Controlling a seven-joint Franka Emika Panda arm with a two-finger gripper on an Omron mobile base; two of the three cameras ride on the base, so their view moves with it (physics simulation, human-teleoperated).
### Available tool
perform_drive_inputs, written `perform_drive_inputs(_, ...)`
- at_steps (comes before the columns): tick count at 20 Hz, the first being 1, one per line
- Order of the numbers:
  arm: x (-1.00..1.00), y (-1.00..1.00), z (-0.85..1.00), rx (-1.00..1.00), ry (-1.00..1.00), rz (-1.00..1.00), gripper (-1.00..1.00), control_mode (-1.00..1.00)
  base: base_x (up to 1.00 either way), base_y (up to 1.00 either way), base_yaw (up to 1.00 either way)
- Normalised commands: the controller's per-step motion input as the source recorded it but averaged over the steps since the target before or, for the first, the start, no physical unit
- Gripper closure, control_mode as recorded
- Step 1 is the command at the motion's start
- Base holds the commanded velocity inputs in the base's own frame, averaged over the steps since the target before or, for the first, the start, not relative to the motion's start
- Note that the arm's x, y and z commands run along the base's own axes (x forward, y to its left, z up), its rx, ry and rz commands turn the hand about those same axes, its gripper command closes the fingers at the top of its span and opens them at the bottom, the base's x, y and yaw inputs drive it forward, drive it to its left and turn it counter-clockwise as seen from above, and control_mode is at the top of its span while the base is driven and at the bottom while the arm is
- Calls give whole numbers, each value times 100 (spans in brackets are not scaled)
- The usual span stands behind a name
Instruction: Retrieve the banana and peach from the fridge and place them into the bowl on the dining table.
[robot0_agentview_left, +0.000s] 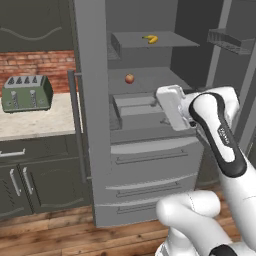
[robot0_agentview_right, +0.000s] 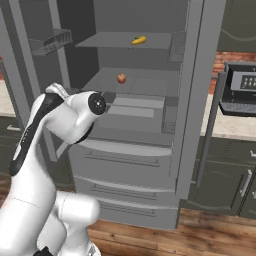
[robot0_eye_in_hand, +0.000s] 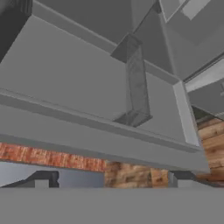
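The fridge (robot0_agentview_left: 94, 115) (robot0_agentview_right: 199, 100) stands with both doors open. A yellow banana (robot0_agentview_left: 150, 38) (robot0_agentview_right: 139, 40) lies on its top shelf. One shelf lower sits the orange-red peach (robot0_agentview_left: 129, 78) (robot0_agentview_right: 121, 78). My white hand (robot0_agentview_left: 172, 106) hovers in front of the shelf under the peach, below it and to its right. In the hand view my gripper (robot0_eye_in_hand: 111, 180) is open, its dark fingertips (robot0_eye_in_hand: 43, 179) far apart with nothing between them, facing grey fridge shelving. The bowl and the dining table are out of view.
A green toaster (robot0_agentview_left: 26, 93) stands on the counter left of the fridge, and a dark coffee machine on the counter to its right. Door bins (robot0_agentview_left: 230, 40) (robot0_agentview_right: 52, 42) hang on the open door. Fridge drawers (robot0_agentview_left: 150, 157) sit below the shelves, over a wooden floor.
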Motion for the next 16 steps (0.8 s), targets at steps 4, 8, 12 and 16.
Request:
perform_drive_inputs(4, -75, -55, 0, -36, -2, -1, -100, -100, 0, 0, 0)
perform_drive_inputs(8, -65, -46, 0, -42, -2, -4, -100, -100, 0, 0, 0)
perform_drive_inputs(12, -78, -30, 0, -51, -12, -4, -100, -100, 0, 0, 0)
perform_drive_inputs(16, -88, -28, 19, -38, -12, -6, -100, -100, 0, 0, 0)
